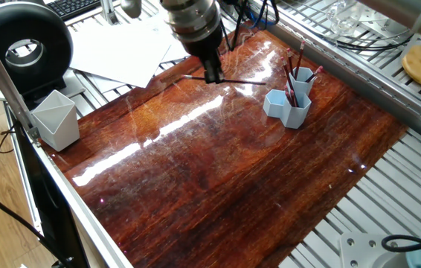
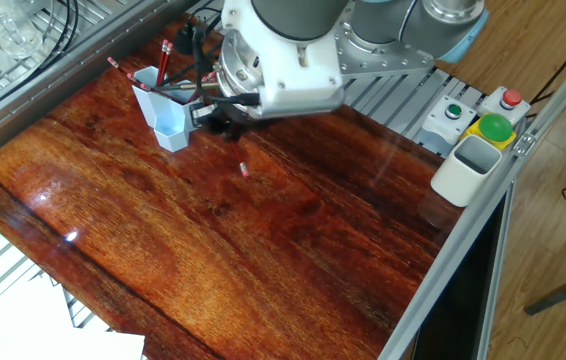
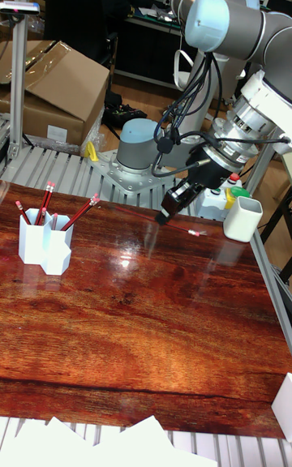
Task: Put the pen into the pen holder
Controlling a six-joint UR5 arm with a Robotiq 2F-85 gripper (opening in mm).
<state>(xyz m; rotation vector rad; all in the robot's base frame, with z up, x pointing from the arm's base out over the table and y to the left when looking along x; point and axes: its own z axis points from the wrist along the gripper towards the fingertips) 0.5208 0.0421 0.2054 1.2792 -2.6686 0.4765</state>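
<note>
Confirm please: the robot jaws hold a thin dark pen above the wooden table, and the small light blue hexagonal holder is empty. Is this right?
Not quite. The small light blue hexagonal holder is not empty: the tall fixed view shows several red pencils standing in it. The rest holds: the gripper has its jaws shut on the thin dark pen above the wooden table.

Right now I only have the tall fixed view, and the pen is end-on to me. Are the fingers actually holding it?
Observer: Yes. In one fixed view the fingers are shut on the pen, which lies level.
Operator: Any free tube in the holder?
Observer: One fixed view looks down into the pen holder. Its low tube on the gripper's side looks empty. The red pencils stand in the taller tubes.
</note>
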